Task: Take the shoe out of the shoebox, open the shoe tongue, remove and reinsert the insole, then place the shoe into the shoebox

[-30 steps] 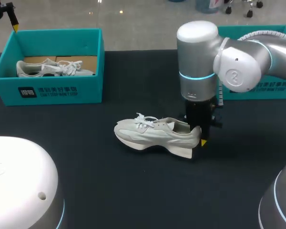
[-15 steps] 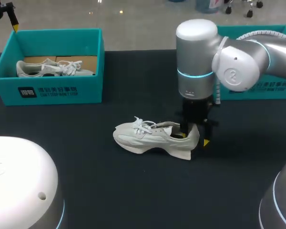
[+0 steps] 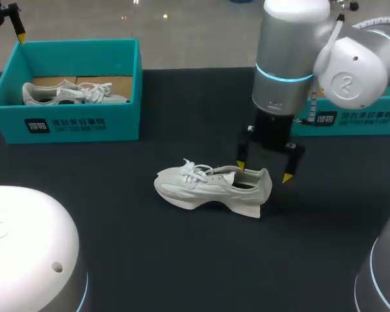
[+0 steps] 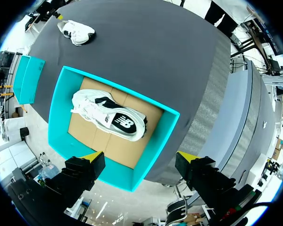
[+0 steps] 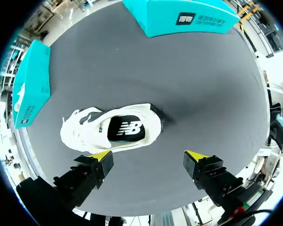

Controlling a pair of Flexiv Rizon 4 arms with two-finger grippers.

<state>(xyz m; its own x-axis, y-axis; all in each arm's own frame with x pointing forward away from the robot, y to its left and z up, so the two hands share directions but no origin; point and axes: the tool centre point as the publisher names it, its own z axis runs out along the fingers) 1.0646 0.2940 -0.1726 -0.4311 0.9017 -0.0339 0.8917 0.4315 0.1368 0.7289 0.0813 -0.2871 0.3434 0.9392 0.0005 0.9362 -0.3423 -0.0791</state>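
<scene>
— How far along were you at that moment?

— Nearest to me, the shoe [image 3: 211, 188] stood on its sole on the dark table [image 3: 182, 260], well clear of either box. So I took the first step, getting it out, as done.

— And the hand working on it?

— My right gripper [image 3: 264, 171] hung just above the heel with its fingers wide apart and nothing between them. One tip was over the collar and the other was past the back of the shoe. From that wrist I looked straight down into the opening, and the dark insole [image 5: 127, 128] lay flat inside.

— Pulled and put back, or not yet touched?

— I could not tell from how it lay. The laces [image 3: 196, 166] were loose over the front, but how far the shoe had been opened up there was too small to judge.

— What was farther back?

— At the far left stood the shoebox [image 3: 65, 123], with a second shoe [image 3: 71, 93] lying on the cardboard inside. My left gripper [image 4: 139, 156] hovered high over that box, fingers apart and empty. At the far right was another teal box [image 3: 351, 120], whose inside I could not see.

— So what was left?

— At the least, the return of the shoe to the shoebox. Possibly the insole work too.
</scene>
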